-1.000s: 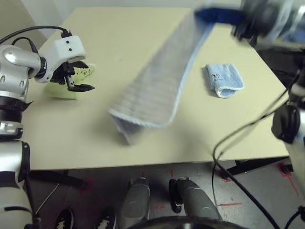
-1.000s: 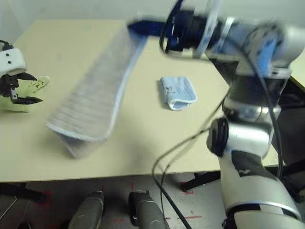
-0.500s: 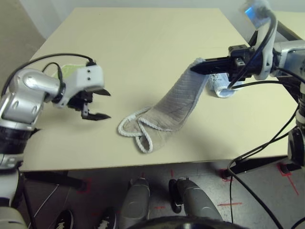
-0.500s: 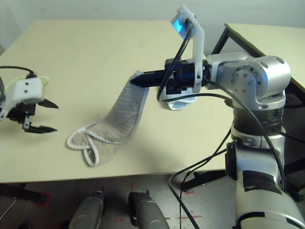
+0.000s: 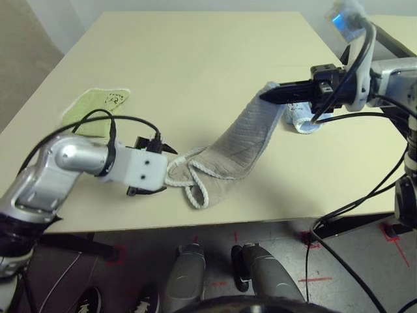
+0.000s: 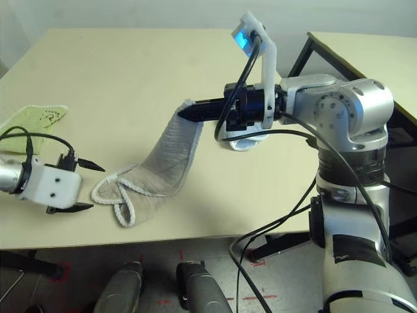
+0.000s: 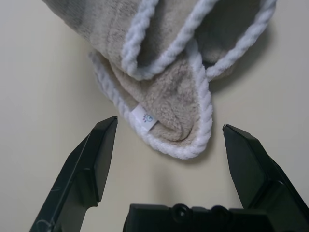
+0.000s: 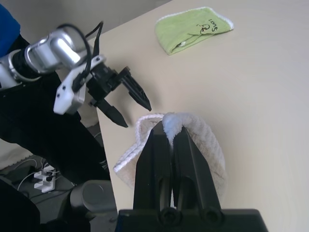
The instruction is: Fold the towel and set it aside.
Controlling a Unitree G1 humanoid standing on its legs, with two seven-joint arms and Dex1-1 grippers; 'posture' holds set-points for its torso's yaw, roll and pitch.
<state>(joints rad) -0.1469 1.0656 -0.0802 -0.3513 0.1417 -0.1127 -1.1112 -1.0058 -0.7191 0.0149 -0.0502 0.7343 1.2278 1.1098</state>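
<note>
Left wrist view has the left gripper (image 7: 166, 145) spread wide at the towel (image 5: 241, 147)'s near end, while the right gripper (image 5: 267, 96) pinches the far end up, probably for folding.

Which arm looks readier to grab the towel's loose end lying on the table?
The left. Its open gripper sits right at the towel's lower end, while the right gripper is shut, holding the other end up.

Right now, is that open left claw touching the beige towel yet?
Apart. In the left wrist view, bare table shows between the left gripper fingers and the towel corner lying between them.
</note>
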